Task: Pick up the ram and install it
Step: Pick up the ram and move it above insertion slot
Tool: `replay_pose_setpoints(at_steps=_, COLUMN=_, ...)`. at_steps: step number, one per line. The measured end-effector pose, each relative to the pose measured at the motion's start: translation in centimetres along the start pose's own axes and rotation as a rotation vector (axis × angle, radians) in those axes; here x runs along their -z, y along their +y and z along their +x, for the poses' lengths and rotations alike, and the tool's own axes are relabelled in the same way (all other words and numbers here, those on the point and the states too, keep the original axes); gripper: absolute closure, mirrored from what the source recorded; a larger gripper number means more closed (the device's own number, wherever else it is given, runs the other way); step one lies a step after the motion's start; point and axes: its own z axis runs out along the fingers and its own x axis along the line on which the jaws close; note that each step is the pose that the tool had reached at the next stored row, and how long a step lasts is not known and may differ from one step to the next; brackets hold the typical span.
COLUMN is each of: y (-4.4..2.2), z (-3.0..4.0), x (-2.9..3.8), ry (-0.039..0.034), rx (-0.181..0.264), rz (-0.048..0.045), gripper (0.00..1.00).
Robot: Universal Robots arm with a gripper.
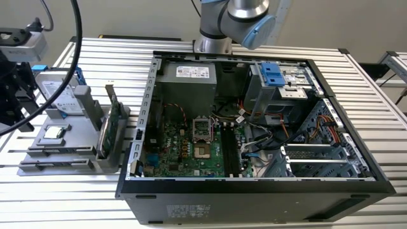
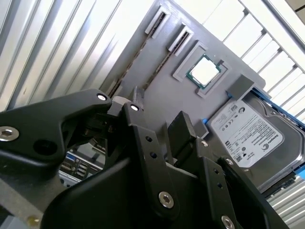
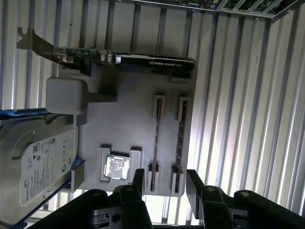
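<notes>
Ram (image 3: 180, 136): edge-on in holder (image 3: 124, 124), just ahead of hand (image 3: 167, 180), open, empty; risk: off-centre closure tilts, jams it

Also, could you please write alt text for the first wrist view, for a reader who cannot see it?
The open gripper hovers over a grey holder tray on a slatted table, above two narrow slots holding thin edge-on sticks, likely the ram. The tray also carries a processor chip, a hard drive and a graphics card.
</notes>
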Motion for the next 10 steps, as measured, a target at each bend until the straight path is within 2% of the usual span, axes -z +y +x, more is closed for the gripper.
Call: replay_pose_setpoints(at_steps=10, y=0.01, z=-0.03, x=-0.47, ry=0.0, rx=0.0, rz=0.0, gripper=0.0)
